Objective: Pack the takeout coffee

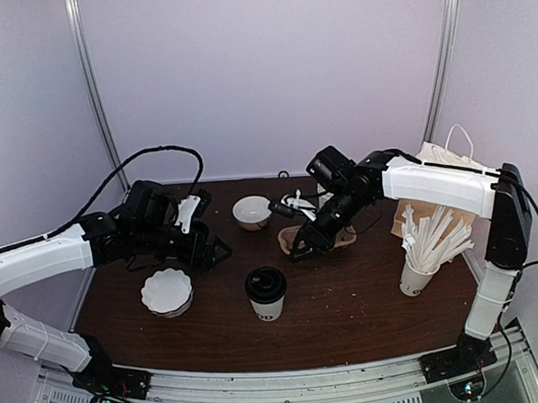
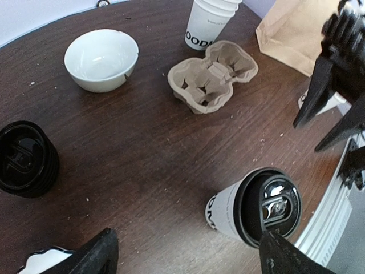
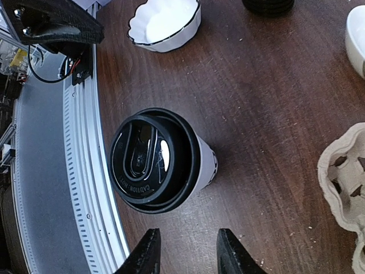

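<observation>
Black fingers of the left gripper (image 2: 187, 237) are poking in from the bottom edge, cropped, standing wide apart and gripping nothing. The right gripper (image 3: 188, 237) is holding its fingers narrowly parted, also empty. A scalloped white dish (image 2: 40, 261) is being cut off by the frame. The takeout coffee (image 1: 267, 295) is standing upright and black-lidded near the front middle of the dark wooden table (image 1: 347, 315), clear of both grippers. The pulp cup carrier (image 2: 212, 74) and white bowl (image 2: 101, 60) are sitting empty. Pale walls (image 1: 271, 75) are enclosing everything.

Glossy plastic lid (image 3: 153, 161) tops matt paper cup (image 3: 207, 166).
</observation>
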Available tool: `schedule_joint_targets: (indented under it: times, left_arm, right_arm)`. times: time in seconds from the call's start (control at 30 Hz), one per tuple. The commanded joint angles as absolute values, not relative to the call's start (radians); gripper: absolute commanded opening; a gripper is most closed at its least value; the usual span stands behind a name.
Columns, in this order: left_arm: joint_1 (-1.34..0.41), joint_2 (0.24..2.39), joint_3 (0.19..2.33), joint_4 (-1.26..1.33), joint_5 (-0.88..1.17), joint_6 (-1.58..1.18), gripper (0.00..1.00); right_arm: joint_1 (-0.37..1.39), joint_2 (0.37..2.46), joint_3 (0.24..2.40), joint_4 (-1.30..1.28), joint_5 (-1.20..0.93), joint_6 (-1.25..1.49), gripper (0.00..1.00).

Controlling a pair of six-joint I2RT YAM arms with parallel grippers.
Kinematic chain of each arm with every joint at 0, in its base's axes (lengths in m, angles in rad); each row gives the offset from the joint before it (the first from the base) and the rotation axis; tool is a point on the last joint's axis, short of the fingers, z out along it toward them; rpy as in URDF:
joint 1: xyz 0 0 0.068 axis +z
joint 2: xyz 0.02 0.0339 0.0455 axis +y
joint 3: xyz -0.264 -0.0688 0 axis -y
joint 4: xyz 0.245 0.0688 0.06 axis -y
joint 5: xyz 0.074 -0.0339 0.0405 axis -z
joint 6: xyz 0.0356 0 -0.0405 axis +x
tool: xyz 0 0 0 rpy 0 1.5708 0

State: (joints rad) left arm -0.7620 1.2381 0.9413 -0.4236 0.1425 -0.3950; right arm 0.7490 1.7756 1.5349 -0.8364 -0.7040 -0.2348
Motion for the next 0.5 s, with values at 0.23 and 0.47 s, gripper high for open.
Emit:
schedule_joint_targets:
  times: [0.23, 0.47]
  left_arm:
    - [-0.765, 1.310, 0.820, -0.049, 0.335, -0.663, 0.87]
    - [-0.777, 1.403, 0.837, -0.065, 0.413, -0.674, 0.86]
  right_arm:
    - [0.774, 1.837, 1.498, -0.794, -0.839, -0.132, 0.34]
    - [0.773, 1.875, 1.497, -0.796, -0.881, -0.115, 0.32]
